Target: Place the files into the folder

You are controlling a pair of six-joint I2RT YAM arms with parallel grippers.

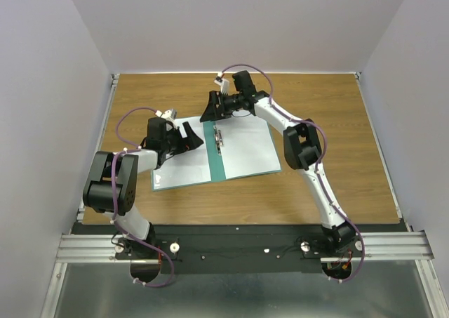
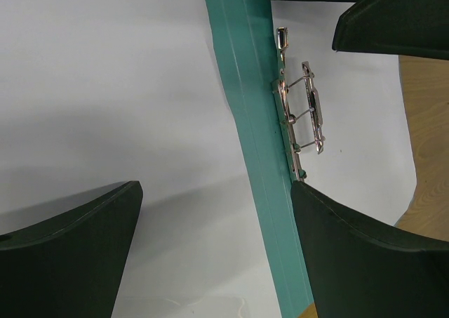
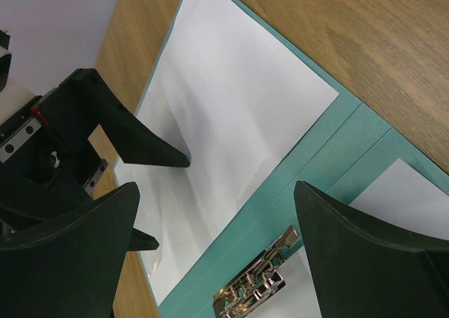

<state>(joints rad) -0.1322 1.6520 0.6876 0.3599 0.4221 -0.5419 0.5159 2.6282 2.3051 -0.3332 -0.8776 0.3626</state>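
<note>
Folder point(image 1: 218, 162) open on table point(image 1: 337, 135) w/ files point(image 1: 249, 149) on both halves.

Folder point(image 1: 213, 160): plain teal-green.
Files point(image 1: 249, 149): plain white.
Clip point(image 2: 309, 107): silvery metal with coppery tints.
Table point(image 1: 337, 121): mid-brown wood grain.
Arms point(image 1: 319, 184): white shells, black joints.
Cables point(image 1: 245, 66): purple.

Left gripper point(image 1: 189, 137) spread wide; right gripper point(image 1: 209, 110) likewise.

Thin teal-green rectangular folder point(image 1: 217, 165) open flat on brown wooden table point(image 1: 302, 218). Small metal clip point(image 1: 219, 137) on folder spine, far end. White paper sheet point(image 1: 184, 169) on folder's left half; second white paper sheet point(image 1: 249, 148) on right half.
</note>
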